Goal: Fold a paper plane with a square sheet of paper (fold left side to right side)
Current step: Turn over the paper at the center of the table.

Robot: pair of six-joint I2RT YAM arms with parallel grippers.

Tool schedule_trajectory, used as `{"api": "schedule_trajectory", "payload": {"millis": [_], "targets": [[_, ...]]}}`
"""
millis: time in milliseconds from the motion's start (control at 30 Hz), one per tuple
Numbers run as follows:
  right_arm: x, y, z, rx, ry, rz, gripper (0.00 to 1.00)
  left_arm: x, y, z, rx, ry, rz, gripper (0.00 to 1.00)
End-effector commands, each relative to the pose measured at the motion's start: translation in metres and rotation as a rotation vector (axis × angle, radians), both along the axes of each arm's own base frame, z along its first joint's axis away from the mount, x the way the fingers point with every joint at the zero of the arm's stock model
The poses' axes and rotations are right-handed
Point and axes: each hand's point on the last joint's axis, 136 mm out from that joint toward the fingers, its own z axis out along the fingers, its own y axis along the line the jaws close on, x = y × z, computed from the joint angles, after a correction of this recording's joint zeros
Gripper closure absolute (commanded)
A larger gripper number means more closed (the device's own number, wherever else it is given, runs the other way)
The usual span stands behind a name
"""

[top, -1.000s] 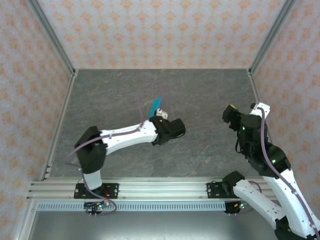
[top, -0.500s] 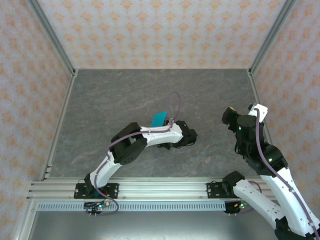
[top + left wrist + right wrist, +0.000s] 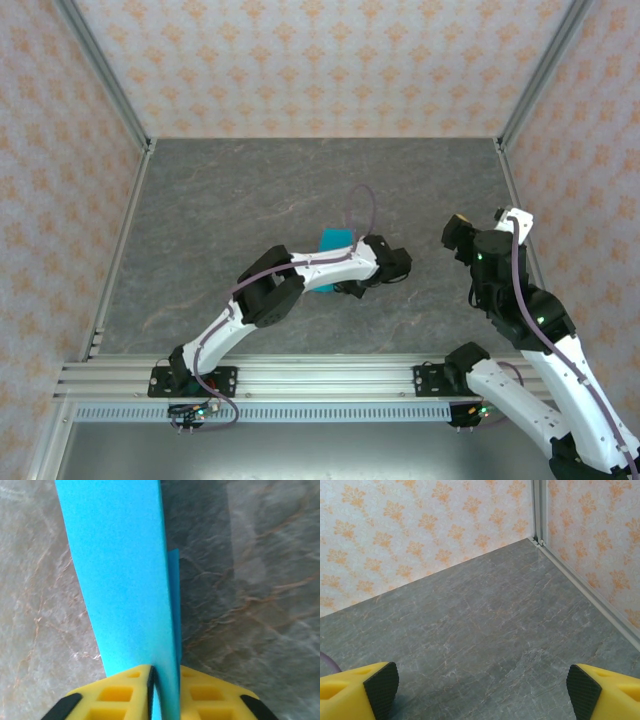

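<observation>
The left arm [image 3: 300, 268] has stretched farther right across the table [image 3: 200, 200] than a second ago, carrying the paper plane [image 3: 335, 240] lower and rightward with it. The plane, a slim strip of plain, matte cyan-blue paper with a straight lengthwise crease and a second layer peeking out along its right edge, runs away from the left gripper [image 3: 165, 690]. The gripper's yellow, waffle-moulded fingers [image 3: 125, 690] stand close on either side of the plane's near end, with a dark sliver at the left one; whether they are pinching it cannot be told. Beneath the plane lies a dark grey, stone-look tabletop veined in rusty brown. Beyond the plane rise walls [image 3: 300, 60] papered in pale cream with an orange floral motif, joined at the corners by aluminium posts [image 3: 105, 70]. Well to the right of the plane, the right gripper [image 3: 482, 690] is spread wide, its black-padded yellow fingers holding nothing.
</observation>
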Motion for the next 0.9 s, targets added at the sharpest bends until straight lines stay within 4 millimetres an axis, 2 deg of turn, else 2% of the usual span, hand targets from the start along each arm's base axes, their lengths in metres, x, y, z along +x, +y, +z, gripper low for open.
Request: {"api": "schedule_trajectory", "payload": {"millis": [0,133,233,300,400,533,633,733,867], "targets": [[-0.001,0.002,-0.011,-0.033,0.044,0.025,0.10,0.005,-0.015,0.003,-0.080,0.031,-0.007,0.73],[-0.001,0.003,-0.012,-0.048,0.060,0.033,0.09,0.009,-0.035,0.021,-0.230,0.043,-0.015,0.62],[-0.001,0.002,-0.013,-0.062,0.077,0.030,0.04,0.012,-0.049,0.040,-0.379,0.054,-0.010,0.55],[0.000,0.002,-0.016,-0.071,0.092,0.028,0.00,0.014,-0.058,0.055,-0.498,0.066,-0.001,0.55],[0.002,0.005,-0.022,-0.067,0.107,0.033,0.00,0.020,-0.061,0.077,-0.656,0.059,0.009,0.54],[0.007,0.013,-0.027,-0.043,0.116,0.057,0.00,0.025,-0.054,0.105,-0.824,0.033,0.012,0.49],[0.014,0.025,-0.033,-0.025,0.133,0.099,0.00,0.026,-0.040,0.121,-0.906,0.008,0.026,0.48],[0.024,0.046,-0.045,0.001,0.182,0.176,0.00,0.032,-0.020,0.122,-0.958,-0.024,0.075,0.45],[0.040,0.084,-0.077,0.083,0.277,0.294,0.00,0.042,0.004,0.107,-1.058,-0.024,0.183,0.44]]}}
